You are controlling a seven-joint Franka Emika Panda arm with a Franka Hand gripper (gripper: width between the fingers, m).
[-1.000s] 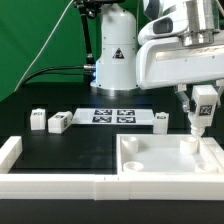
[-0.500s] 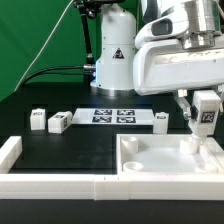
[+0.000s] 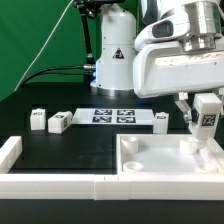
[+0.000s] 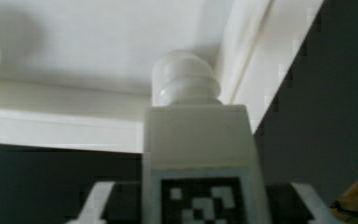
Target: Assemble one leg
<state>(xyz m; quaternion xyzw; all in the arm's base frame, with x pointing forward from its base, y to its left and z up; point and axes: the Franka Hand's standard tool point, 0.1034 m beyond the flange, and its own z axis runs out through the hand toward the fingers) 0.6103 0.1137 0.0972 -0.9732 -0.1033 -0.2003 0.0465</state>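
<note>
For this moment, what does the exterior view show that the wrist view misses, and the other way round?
Only the exterior view shows the arm, three loose legs on the table, and the marker board.

Only the wrist view shows the held leg's rounded tip close up, beside the tray's inner wall. Whether it is seated cannot be told.

Both views show the held leg with its tag, over the tray.
</note>
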